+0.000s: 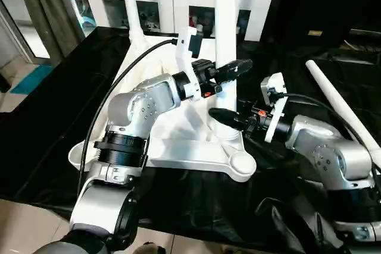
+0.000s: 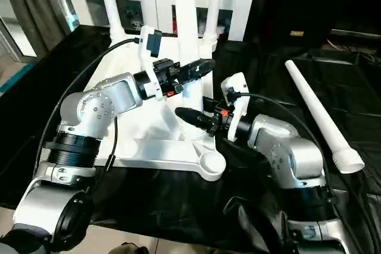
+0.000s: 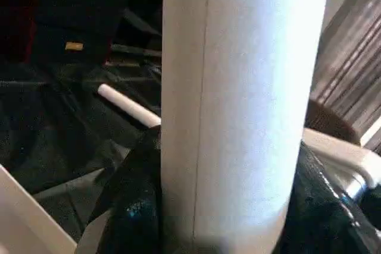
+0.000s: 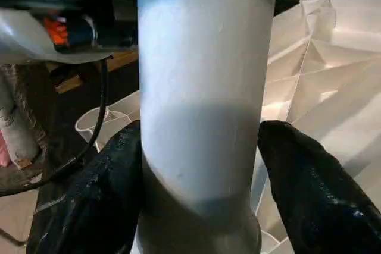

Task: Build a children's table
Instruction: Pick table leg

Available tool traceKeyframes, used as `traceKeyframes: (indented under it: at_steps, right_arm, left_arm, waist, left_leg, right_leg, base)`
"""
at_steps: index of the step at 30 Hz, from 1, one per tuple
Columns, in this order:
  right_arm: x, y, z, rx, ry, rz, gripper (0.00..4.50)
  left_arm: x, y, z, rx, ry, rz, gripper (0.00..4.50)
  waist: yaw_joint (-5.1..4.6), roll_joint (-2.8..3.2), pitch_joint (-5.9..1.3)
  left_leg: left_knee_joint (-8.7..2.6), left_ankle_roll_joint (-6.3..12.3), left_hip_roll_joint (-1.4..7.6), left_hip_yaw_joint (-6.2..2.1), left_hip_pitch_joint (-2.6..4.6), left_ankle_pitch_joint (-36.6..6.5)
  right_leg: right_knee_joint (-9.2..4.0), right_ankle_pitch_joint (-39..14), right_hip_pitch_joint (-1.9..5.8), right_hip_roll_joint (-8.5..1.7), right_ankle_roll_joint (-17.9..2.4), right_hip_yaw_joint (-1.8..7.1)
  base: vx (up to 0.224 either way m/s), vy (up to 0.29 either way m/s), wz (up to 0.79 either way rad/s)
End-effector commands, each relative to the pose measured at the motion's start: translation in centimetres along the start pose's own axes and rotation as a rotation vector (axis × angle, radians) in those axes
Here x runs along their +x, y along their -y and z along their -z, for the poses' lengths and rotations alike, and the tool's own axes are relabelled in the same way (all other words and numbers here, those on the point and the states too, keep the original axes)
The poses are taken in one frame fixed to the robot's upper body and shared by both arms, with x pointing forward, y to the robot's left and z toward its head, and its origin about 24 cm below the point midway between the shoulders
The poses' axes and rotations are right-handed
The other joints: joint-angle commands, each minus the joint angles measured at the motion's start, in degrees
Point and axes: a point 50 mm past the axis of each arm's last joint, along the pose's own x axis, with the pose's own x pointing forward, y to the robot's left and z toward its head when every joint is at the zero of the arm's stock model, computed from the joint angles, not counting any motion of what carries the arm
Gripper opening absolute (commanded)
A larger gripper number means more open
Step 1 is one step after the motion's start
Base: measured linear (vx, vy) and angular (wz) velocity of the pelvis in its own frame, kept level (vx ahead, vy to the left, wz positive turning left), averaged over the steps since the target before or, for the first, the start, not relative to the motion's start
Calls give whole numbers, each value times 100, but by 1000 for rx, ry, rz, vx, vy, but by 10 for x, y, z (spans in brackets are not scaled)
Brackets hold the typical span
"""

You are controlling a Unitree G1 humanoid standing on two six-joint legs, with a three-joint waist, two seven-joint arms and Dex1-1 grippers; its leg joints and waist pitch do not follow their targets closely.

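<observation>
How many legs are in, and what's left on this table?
Three legs stand in the upturned tabletop. The left gripper and right gripper both flank the near right leg, their fingers on either side of it. The fourth leg lies loose on the black cloth, and the near corner socket is empty.

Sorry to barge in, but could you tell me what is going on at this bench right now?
The robot is putting a white children's table together. The table top lies upside down on black cloth with three legs standing in its sockets. Both the left gripper and the right gripper bracket the near upright leg. The fourth leg lies loose on the cloth, and the near corner socket is empty.
</observation>
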Motion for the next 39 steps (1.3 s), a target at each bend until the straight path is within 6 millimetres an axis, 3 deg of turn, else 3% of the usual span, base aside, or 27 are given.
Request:
traceKeyframes:
  at_steps: [1, 25, 26, 29, 32, 33, 34, 39]
  right_arm:
    - [-1, 2, -5, 4, 4, 13, 302]
    - [3, 8, -15, -40, -69, -14, 302]
    - [3, 8, -16, -41, -69, -16, 268]
    - [2, 8, -14, -35, -67, -25, 268]
    - [2, 7, -12, -35, -70, -28, 235]
    - [3, 7, -11, -35, -71, -28, 227]
    - [3, 7, -10, -33, -71, -27, 218]
    - [3, 8, -8, -35, -74, -22, 197]
  left_arm:
    - [2, 6, -8, 56, 11, 12, 195]
    - [8, 18, 3, 140, -83, 112, 195]
    - [8, 18, 3, 139, -82, 113, 195]
    - [8, 19, 1, 129, -71, 119, 195]
    - [7, 18, 0, 131, -62, 112, 195]
    - [7, 17, -2, 133, -52, 99, 251]
    - [7, 15, -3, 129, -43, 85, 265]
    - [7, 9, -15, 97, 35, 39, 291]
  waist:
    - [36, -141, -494]
    - [35, -166, -499]
    - [37, -161, -495]
    - [36, -188, -497]
    - [35, -196, -499]
    - [39, -188, -496]
    - [37, -187, -495]
    - [34, -193, -488]
  left_leg:
    - [-376, 426, 256, -128, 134, -763]
    - [-357, 438, 257, -117, 138, -684]
    - [-361, 427, 259, -120, 137, -707]
    - [-362, 428, 262, -120, 136, -724]
    - [-359, 432, 264, -120, 138, -701]
    - [-358, 425, 263, -121, 139, -720]
    - [-356, 414, 263, -119, 139, -750]
    - [-358, 358, 255, -122, 138, -853]
  right_leg:
    - [-327, -1093, 329, -220, -1300, 187]
    - [-296, -991, 328, -218, -1367, 193]
    - [-299, -1031, 328, -220, -1356, 192]
    - [-298, -1038, 330, -218, -1349, 190]
    - [-292, -1018, 325, -217, -1354, 192]
    - [-293, -1042, 324, -219, -1355, 192]
    - [-296, -1072, 323, -221, -1348, 192]
    - [-319, -1240, 317, -219, -1299, 190]
  base:
    - [0, 0, 0]
    - [0, 0, 0]
    - [0, 0, 0]
    - [0, 0, 0]
    - [0, 0, 0]
    - [0, 0, 0]
    - [0, 0, 0]
    - [0, 0, 0]
